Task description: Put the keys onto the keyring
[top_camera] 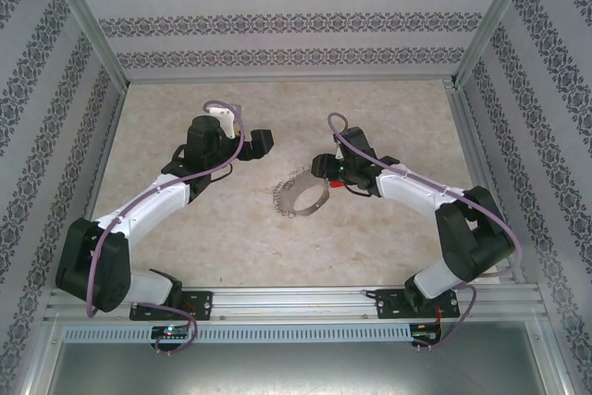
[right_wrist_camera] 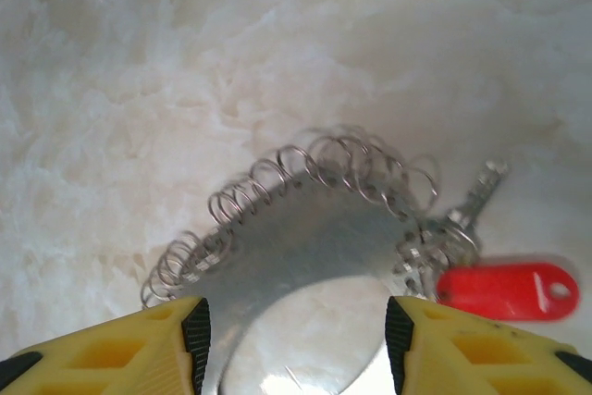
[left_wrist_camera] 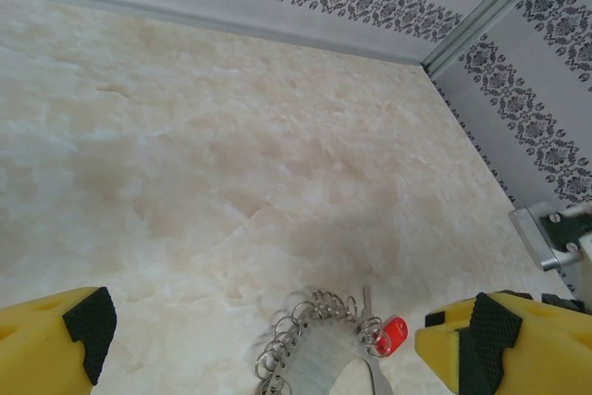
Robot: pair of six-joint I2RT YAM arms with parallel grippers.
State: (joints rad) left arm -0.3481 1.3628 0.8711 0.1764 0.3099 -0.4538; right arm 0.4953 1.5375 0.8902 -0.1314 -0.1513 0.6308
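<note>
The keyring (right_wrist_camera: 305,238) is a wide silver hoop fringed with small wire rings, lying on the table (top_camera: 301,199). The red-headed key (right_wrist_camera: 507,290) rests against the rings at the hoop's right edge, with a small silvery shank (right_wrist_camera: 479,190) beside it. I cannot tell whether it is threaded on. My right gripper (right_wrist_camera: 298,344) hovers over the hoop's far right side with its jaws apart, its black pads (right_wrist_camera: 196,339) gripping nothing. From above, it (top_camera: 321,170) sits just right of the hoop. My left gripper (left_wrist_camera: 287,339) is wide open above the table, behind the keyring (left_wrist_camera: 319,353) and the key (left_wrist_camera: 393,335).
The pale marble-patterned table (top_camera: 370,117) is enclosed by patterned walls (top_camera: 277,25) and metal corner posts (top_camera: 481,16). A grey bracket (left_wrist_camera: 546,233) shows at the right of the left wrist view. Both arm bases sit on the rail (top_camera: 296,302) at the near edge.
</note>
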